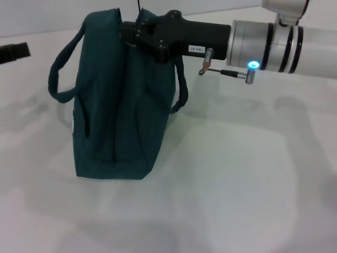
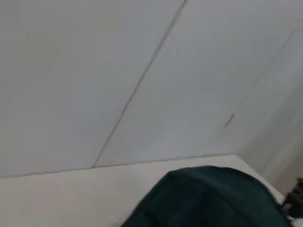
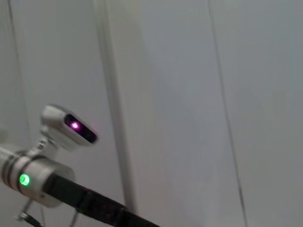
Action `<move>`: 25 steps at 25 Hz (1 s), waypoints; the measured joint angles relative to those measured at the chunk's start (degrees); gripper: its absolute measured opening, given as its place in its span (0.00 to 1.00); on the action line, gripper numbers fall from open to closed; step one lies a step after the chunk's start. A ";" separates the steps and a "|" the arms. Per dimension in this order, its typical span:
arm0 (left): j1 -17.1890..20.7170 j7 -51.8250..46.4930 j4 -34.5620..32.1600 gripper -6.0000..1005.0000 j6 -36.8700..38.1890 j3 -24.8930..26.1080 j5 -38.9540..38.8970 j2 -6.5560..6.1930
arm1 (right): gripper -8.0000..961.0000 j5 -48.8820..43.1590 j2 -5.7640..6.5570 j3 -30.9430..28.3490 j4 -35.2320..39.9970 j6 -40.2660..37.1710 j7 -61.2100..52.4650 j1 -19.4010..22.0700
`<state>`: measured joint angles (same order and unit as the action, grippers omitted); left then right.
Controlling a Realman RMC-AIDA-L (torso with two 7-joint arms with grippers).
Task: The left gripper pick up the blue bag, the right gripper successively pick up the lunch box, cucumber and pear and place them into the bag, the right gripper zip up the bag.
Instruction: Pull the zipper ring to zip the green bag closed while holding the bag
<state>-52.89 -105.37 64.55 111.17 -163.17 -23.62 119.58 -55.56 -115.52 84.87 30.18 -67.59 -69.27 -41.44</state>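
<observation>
One bag (image 1: 118, 100) stands upright on the table (image 1: 237, 174), left of centre in the head view. It is dark teal fabric, and its base rests flat on the surface. Two loop handles show: one arcs out from its upper left side (image 1: 62, 74), the other hangs down its right side (image 1: 181, 92). In the left wrist view only the rounded top of the bag (image 2: 208, 198) shows, at the lower edge.

One right gripper (image 1: 138, 32) reaches in from the upper right of the head view. Its black body, with a white label, lies level across the top of the bag, and its tip is at the bag's top edge. The fingers are hard to make out against the fabric, but they are closed. Behind it runs the silver-white arm (image 1: 287, 47) with black bands and one blue light.

One left gripper (image 1: 15, 52) shows only as a dark end at the upper left edge of the head view, well apart from the bag; its state cannot be told.

The table is plain white with soft shadows. Behind it are pale panelled walls (image 2: 94, 71) with thin seams. The right wrist view shows that wall and another arm (image 3: 42, 179), low in the left corner, with one green and one magenta light.
</observation>
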 joint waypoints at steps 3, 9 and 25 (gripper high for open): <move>-0.52 -0.93 4.13 0.51 4.29 0.02 -0.40 0.99 | 0.02 -0.04 0.06 -0.74 -0.83 0.07 0.01 -0.40; 0.77 -3.07 4.62 0.51 5.09 0.03 -1.54 0.77 | 0.02 -0.40 0.19 -2.14 -1.26 0.20 0.01 -0.95; 3.30 -0.99 -31.32 0.50 1.38 0.05 -8.82 -12.27 | 0.02 -0.48 -0.10 -2.08 -1.11 -0.87 0.01 -0.62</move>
<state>-49.59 -106.36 33.23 112.55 -163.12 -32.45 107.32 -56.04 -115.61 82.79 29.08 -68.46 -69.25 -42.06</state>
